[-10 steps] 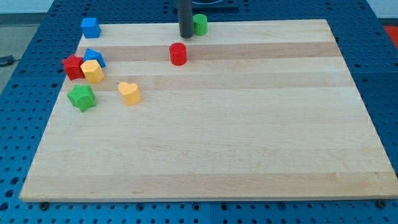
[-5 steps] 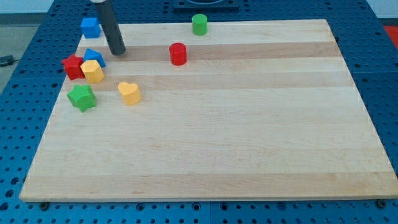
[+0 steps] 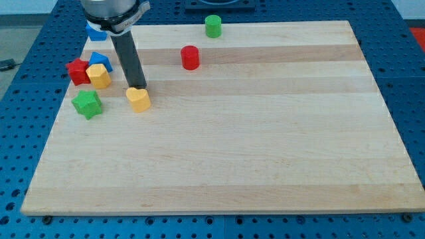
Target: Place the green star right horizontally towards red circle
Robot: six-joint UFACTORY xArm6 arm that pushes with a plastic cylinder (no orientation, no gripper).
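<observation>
The green star [image 3: 87,103] lies near the board's left edge. The red circle [image 3: 190,57] stands toward the view's top, left of centre, well to the right of and above the star. My tip [image 3: 137,86] rests just above the yellow heart [image 3: 139,99], touching or nearly touching it, to the right of the green star and a little above it.
A red star [image 3: 78,71], a yellow block [image 3: 99,76] and a blue block [image 3: 101,61] cluster above the green star. A blue cube [image 3: 94,30] sits at the top left corner, partly hidden by the arm. A green cylinder [image 3: 212,26] stands at the top edge.
My tip has moved from beside the green cylinder at the top, leftward and then down toward the view's bottom, to just above the yellow heart. No block has visibly moved.
</observation>
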